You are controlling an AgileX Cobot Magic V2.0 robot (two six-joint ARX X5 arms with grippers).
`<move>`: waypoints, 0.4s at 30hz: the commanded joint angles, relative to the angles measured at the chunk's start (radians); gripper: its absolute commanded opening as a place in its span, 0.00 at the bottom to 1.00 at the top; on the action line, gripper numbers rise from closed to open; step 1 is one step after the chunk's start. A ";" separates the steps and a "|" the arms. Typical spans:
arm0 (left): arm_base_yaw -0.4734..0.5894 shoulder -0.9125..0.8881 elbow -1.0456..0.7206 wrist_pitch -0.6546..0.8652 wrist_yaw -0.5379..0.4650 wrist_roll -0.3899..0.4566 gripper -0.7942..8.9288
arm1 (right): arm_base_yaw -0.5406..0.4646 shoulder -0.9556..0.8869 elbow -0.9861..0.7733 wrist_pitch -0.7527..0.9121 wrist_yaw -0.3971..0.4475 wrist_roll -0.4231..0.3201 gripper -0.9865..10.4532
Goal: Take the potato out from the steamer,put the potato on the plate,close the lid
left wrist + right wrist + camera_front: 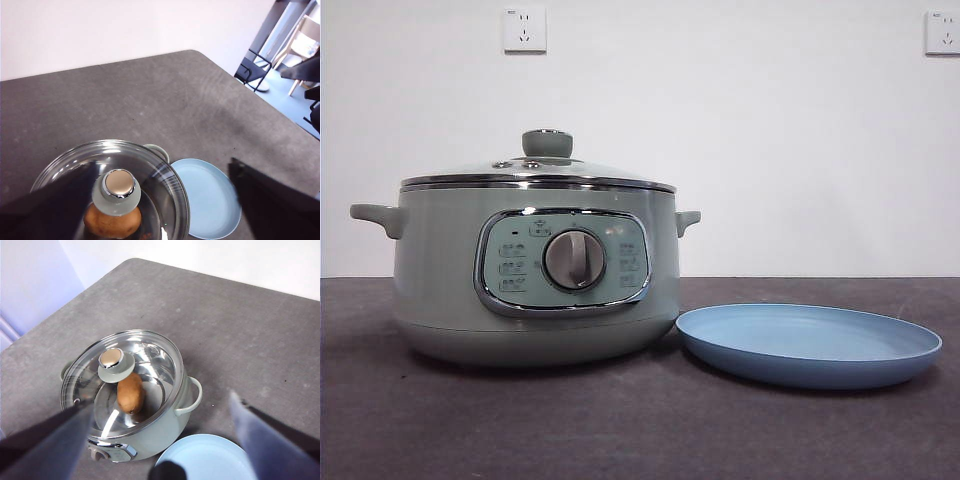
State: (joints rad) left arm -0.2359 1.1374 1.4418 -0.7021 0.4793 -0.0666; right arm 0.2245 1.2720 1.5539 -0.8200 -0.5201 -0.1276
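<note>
Pale-green steamer (pixel 535 285) panel bears only small icons, no readable writing.

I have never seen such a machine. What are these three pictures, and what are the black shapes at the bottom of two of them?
This is a robot with two arms at a dark table. One picture looks level across the table. The other two come from cameras on the wrists, looking down; the black shapes are each arm's open left gripper and right gripper. Neither holds anything. On the table stands a round pale-green steamer, closed by its glass lid. Through the glass you see a brown potato inside. Beside the steamer lies a shallow light-blue plate, bare.
</note>
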 commanded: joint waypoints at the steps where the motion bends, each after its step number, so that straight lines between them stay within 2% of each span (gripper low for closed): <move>1: -0.039 0.038 0.002 0.021 -0.057 0.014 0.59 | 0.010 0.000 0.003 0.006 0.003 0.008 0.64; 6: -0.111 0.119 0.002 0.060 -0.174 0.014 0.59 | 0.014 0.000 0.003 -0.001 0.003 0.009 0.64; 12: -0.151 0.236 0.002 0.100 -0.270 0.015 0.59 | 0.013 0.000 0.003 -0.001 0.003 0.026 0.64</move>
State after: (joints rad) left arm -0.3817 1.3533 1.4422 -0.6113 0.2218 -0.0624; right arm 0.2363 1.2720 1.5539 -0.8227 -0.5194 -0.1150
